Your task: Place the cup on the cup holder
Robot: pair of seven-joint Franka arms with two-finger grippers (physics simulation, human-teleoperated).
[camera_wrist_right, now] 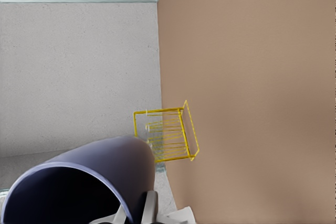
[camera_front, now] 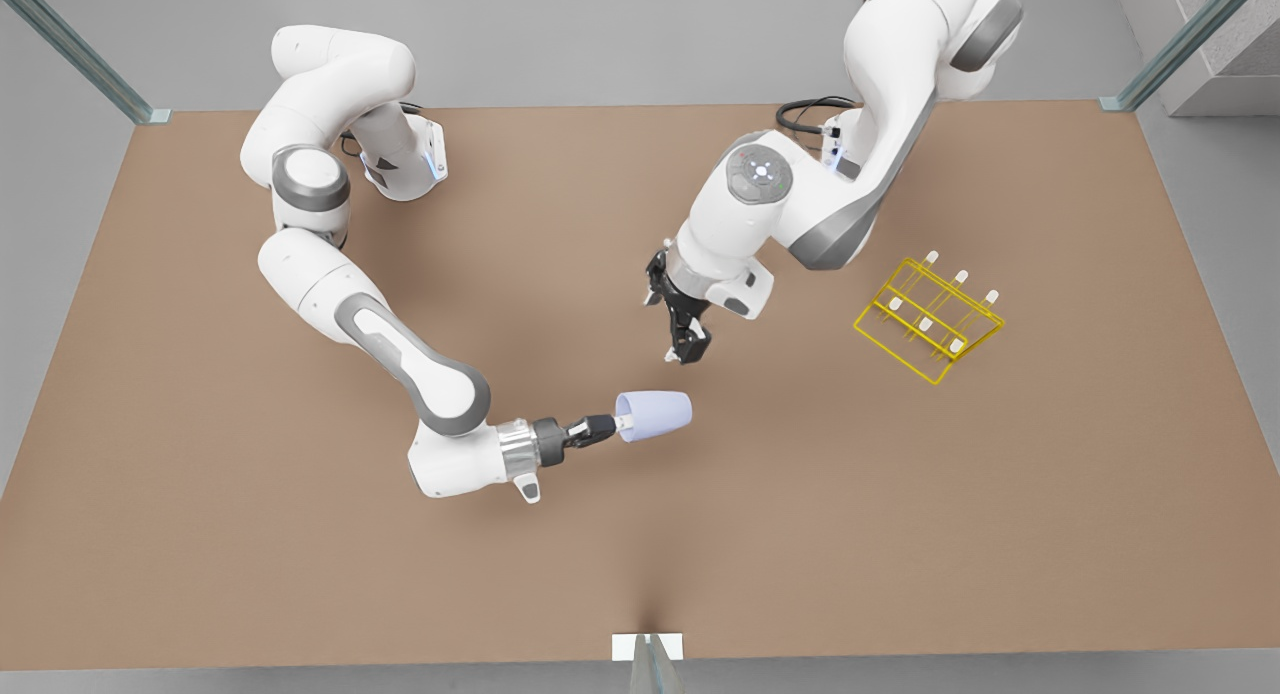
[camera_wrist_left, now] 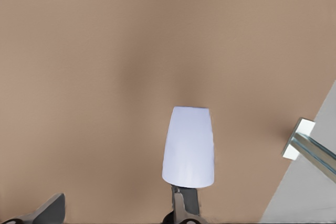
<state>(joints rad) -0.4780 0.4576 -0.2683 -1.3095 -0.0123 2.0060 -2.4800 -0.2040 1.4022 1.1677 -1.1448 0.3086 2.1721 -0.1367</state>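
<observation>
I read the right gripper [camera_front: 612, 427] as clenched on the rim wall of the cup [camera_front: 658, 415]. The cup is held off the table [camera_front: 900, 534], lying sideways, at about 6 o'clock from the table centre in the front view. In the right wrist view the cup's open mouth is cut off by the frame edge, its inside is dark, and the fingers [camera_wrist_right: 149, 208] are mostly hidden behind the cup wall.

The left gripper [camera_front: 687, 352] hangs just above the cup, at roughly 12 o'clock from it, clear of it. Its fingers stand released and wide apart. In the left wrist view both are cut off at the frame edge.

The cup holder [camera_front: 930, 319] rests on the table at about 2 o'clock from the cup, well apart from both grippers. Its white-tipped pegs are hard to count in the right wrist view, where the cup covers part of the wire frame.

The table is a plain, matte brown sheet. Pale metal posts [camera_front: 1180, 44] rise at its far corners, and one more stands at 6 o'clock on the near edge. Grey floor surrounds it.
</observation>
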